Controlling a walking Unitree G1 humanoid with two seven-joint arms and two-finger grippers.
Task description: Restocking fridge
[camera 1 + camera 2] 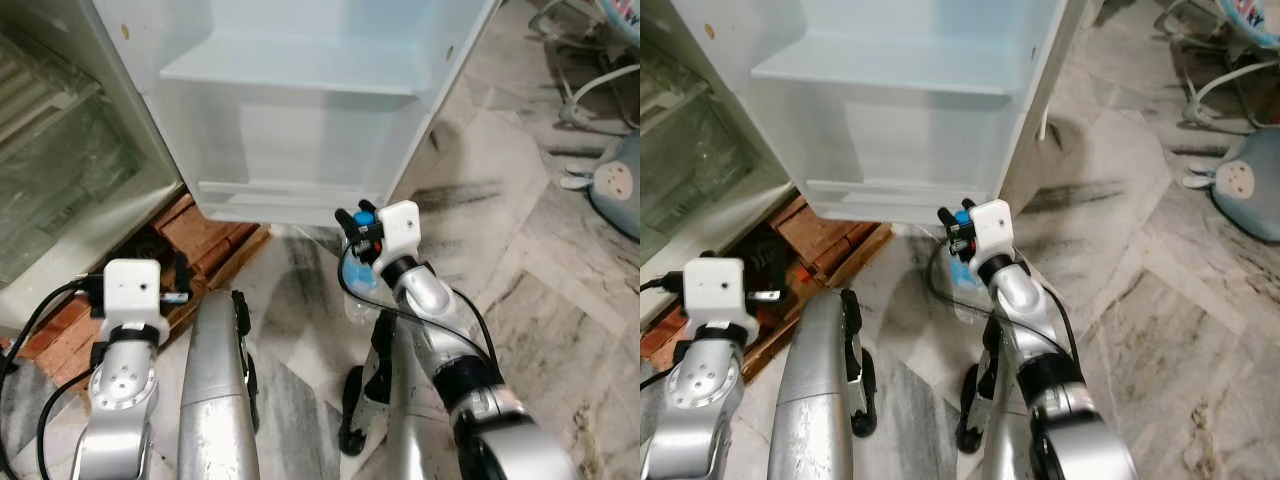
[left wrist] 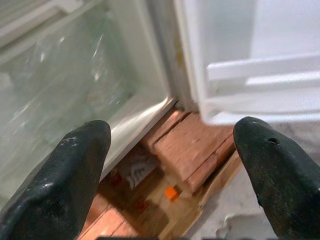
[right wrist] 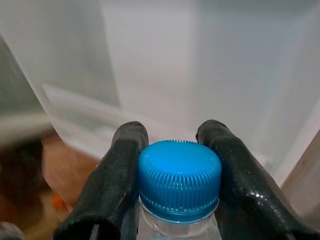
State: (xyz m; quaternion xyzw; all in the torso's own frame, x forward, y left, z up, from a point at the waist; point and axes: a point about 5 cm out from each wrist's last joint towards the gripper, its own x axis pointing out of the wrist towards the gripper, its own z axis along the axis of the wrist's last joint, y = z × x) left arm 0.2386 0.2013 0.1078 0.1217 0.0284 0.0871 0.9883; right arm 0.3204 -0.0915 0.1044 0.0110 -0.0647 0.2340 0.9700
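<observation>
Now, looking down from the left eye view: holding a clear water bottle (image 1: 358,285) by its blue cap (image 1: 364,217) in the right gripper (image 1: 358,232), bottle hanging straight down, long way up and down, just below the bottom edge of the open fridge door (image 1: 300,110). Waiting there above, a little forward, the empty door shelf (image 1: 290,72). Resting lower and off to the left, the left gripper (image 1: 180,285), near the bricks (image 1: 205,235) under the fridge.

Next, seeing the same in the right eye view: right gripper much nearer the door than the left one. Probably needing a lift up and over the shelf's front lip.

Then, peeking along the left wrist view: left jaws spread wide, gripping nothing, two black fingers (image 2: 75,165) far apart, pointing at the bricks and the glass fridge drawer (image 2: 60,95).

Last, peeking along the right wrist view: right jaws pinching the blue cap from both sides, white door wall right ahead.
</observation>
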